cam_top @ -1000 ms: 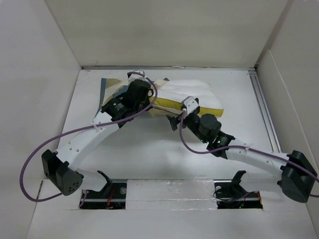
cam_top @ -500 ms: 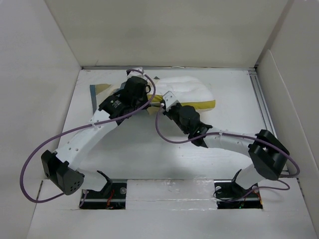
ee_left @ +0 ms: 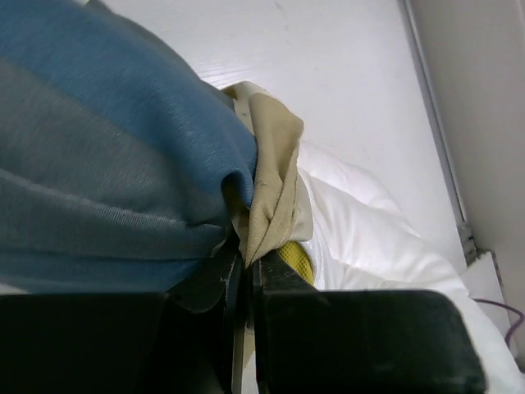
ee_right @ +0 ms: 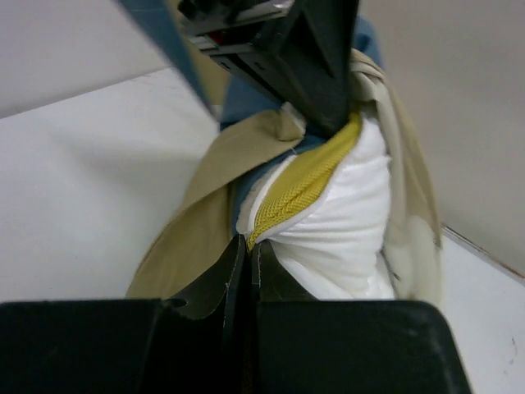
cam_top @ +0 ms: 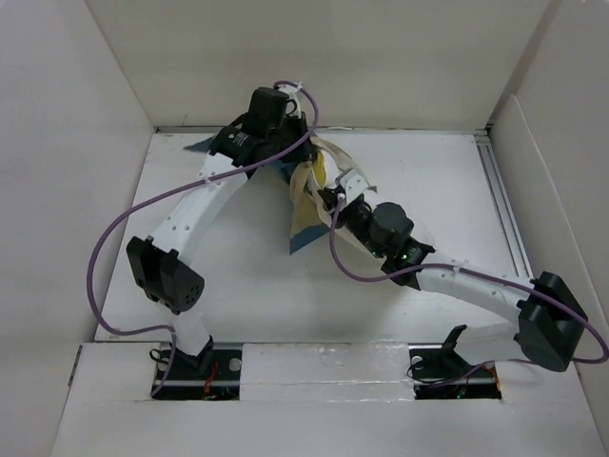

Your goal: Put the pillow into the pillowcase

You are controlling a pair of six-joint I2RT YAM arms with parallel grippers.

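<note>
**Pillowcase** (cam_top: 304,221): blue and tan panels. It is bunched and hung just above centre of the top view, with its lower corner drooped toward the white table (cam_top: 447,190).
**Pillow** (ee_right: 344,222): white, quilted, yellow-piped. It is partly sheathed in the pillowcase folds and largely hidden from above by both wrists.
**Left gripper** (ee_left: 244,261): pressed together, with tan and blue fabric pinched.
**Right gripper** (ee_right: 246,250): pressed together where the yellow piping meets tan cloth. Which layer is pinched cannot be told.
**Purple cables** (cam_top: 105,243): looped along the arms.

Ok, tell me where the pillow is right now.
In the top view it sits at the far middle of the table. The pillow is bunched and partly wrapped in the pillowcase, between the left end effector and the right end effector.
</note>
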